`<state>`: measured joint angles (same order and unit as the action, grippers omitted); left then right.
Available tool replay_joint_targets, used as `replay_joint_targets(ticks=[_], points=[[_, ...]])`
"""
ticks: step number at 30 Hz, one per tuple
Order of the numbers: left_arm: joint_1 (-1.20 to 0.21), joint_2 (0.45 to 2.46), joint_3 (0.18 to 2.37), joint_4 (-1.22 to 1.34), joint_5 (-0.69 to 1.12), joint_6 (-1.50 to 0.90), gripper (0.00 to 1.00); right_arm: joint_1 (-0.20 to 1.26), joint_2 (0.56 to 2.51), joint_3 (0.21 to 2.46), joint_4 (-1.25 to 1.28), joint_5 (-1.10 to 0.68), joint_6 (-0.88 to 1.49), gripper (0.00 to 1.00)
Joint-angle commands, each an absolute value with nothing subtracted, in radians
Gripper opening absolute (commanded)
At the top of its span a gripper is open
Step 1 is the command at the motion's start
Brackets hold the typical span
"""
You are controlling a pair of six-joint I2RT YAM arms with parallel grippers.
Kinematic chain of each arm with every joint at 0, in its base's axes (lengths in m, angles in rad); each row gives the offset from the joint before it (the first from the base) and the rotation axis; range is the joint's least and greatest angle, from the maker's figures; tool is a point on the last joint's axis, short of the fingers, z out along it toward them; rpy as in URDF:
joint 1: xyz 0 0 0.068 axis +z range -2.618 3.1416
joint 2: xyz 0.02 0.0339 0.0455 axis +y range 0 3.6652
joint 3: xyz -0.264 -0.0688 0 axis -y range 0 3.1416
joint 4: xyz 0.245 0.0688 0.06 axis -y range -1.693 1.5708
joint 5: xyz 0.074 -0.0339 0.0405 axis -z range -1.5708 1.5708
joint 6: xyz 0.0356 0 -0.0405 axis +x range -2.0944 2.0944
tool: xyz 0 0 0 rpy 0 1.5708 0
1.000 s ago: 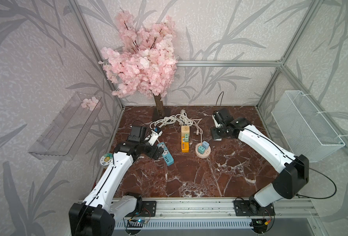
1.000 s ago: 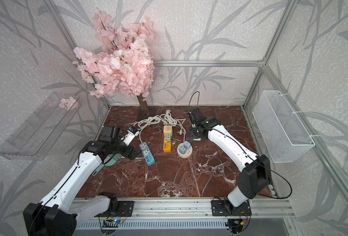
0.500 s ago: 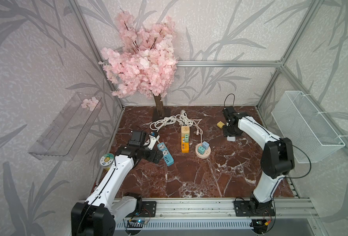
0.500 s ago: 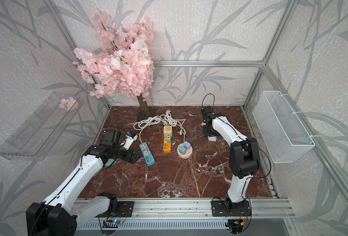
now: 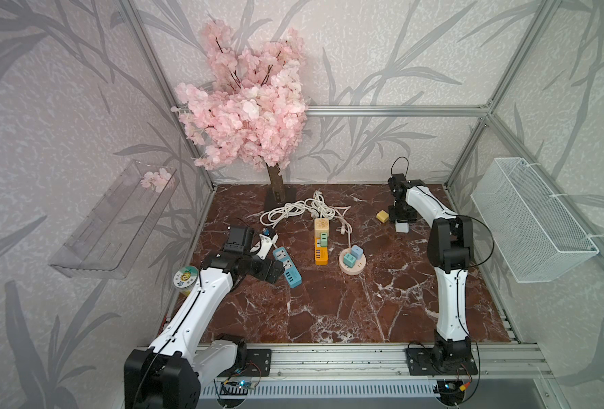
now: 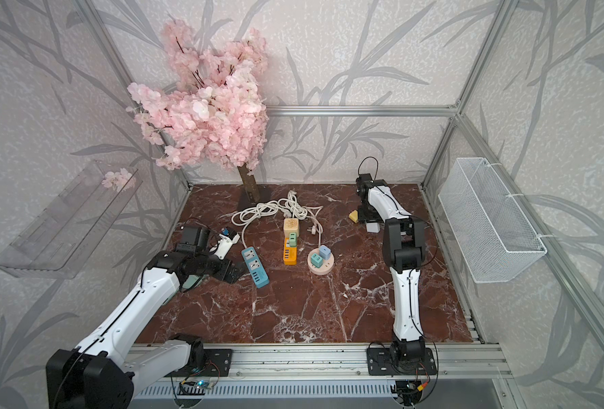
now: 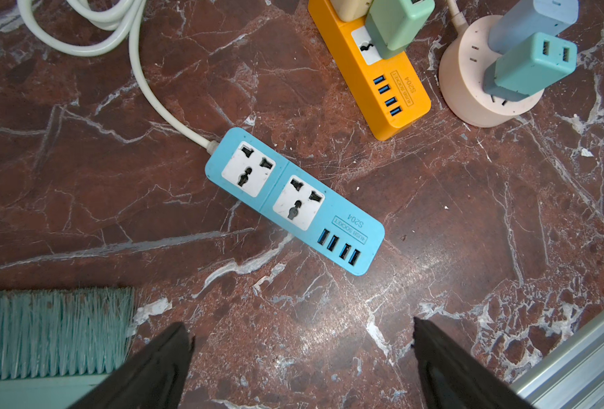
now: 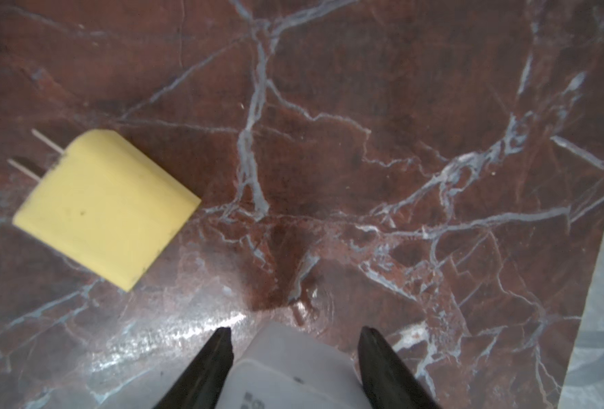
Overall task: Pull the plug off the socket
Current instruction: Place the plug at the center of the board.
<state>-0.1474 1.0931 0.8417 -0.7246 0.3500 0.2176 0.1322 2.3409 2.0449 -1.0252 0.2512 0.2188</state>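
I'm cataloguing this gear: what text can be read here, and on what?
"4USB SOCKET", "S204": blue power strip.
"4USB SOCKET", "S204": orange power strip.
Print on the white plug: cut off, unreadable.
Round sticker: too small to read.

A pink blossom tree is standing at the far edge of the marble tabletop, toward its far left corner. A clear plastic shelf is hanging on the left wall, carrying a loose pink sprig at its far end. A white wire basket is hanging on the right wall. A round tin is sitting at the tabletop's left edge, and a teal brush is lying near that edge.
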Motion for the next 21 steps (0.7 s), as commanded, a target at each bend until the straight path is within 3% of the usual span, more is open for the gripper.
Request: replay_joint_targets(ticks=[1, 21], points=[[-0.146, 1.098, 0.851, -0.724, 0.376, 0.229, 0.99, 0.12, 2.402, 2.148, -1.122, 0.239, 0.199, 0.01], [-0.146, 1.103, 0.855, -0.733, 0.398, 0.23, 0.99, 0.074, 2.699, 2.634, -1.288, 0.215, 0.191, 0.26]])
